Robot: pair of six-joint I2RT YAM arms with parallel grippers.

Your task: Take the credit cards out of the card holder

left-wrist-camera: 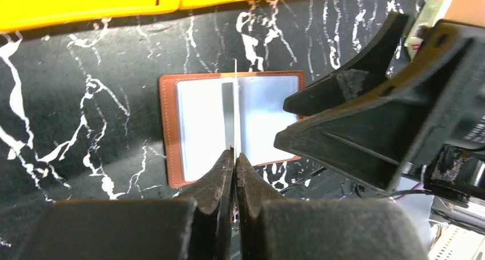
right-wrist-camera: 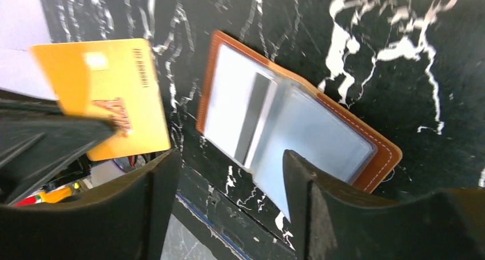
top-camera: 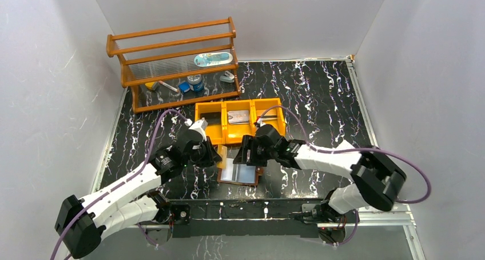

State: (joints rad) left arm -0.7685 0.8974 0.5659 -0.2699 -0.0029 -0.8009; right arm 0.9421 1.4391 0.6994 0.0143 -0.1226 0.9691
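- left fingers pinched shut on an orange credit card, which sticks out edge-on past the tips
- right fingers spread wide, gripping nothing
- card holder lies open and flat on the desk, pale sleeves up, just beyond the right fingertips and showing in the gap between them
- held card sits left of the right fingers, apart from the holder

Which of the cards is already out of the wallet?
The orange card, pinched by the left gripper; the pale card with a dark stripe sits inside the open card holder.
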